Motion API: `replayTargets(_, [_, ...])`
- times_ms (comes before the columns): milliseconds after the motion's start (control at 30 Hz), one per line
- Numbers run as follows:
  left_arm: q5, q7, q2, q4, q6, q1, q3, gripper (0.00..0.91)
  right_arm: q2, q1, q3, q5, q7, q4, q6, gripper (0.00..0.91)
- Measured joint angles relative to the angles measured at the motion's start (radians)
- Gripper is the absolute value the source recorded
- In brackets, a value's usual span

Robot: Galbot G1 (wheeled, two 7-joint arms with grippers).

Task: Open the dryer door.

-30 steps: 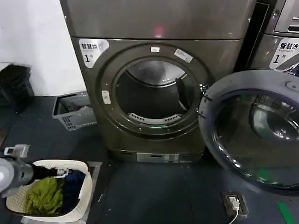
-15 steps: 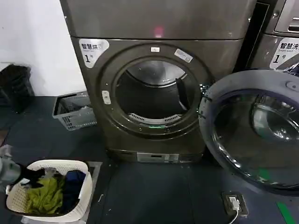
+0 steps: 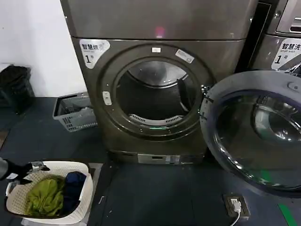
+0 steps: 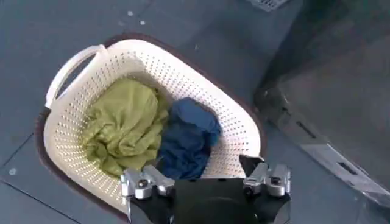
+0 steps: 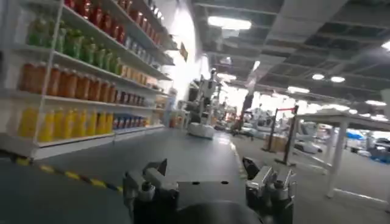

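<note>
The dryer [image 3: 155,23] stands straight ahead, a grey-bronze machine with a white "1" label [image 3: 92,51] at its upper left corner. Its round drum opening [image 3: 155,94] is uncovered. The dryer door [image 3: 254,136] is swung out wide to the right, its dark glass and grey rim turned toward me. My left gripper [image 3: 35,167] hangs low at the far left over the white laundry basket [image 3: 85,188], far from the door. In the left wrist view this gripper [image 4: 198,173] is open and holds nothing. My right gripper [image 5: 206,167] is open and faces away into a shelved aisle.
The basket [image 4: 73,61] holds green [image 4: 125,125] and blue clothes [image 4: 189,137]. A grey crate [image 3: 75,113] sits left of the dryer, with a black bag [image 3: 14,84] further left. A second machine [image 3: 282,42] stands at the right. A floor socket [image 3: 235,205] lies under the open door.
My left arm has drawn back to the left and downward, so less of it shows above the basket. The dryer door has stayed wide open.
</note>
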Motion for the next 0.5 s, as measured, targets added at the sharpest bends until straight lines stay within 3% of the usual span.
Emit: replayTargets(500, [0.026, 0.003, -0.022, 0.019, 0.000, 0.009, -0.005, 0.907, 0.004, -0.010, 0.073, 0.040, 0.075, -0.009, 0.042, 0.907])
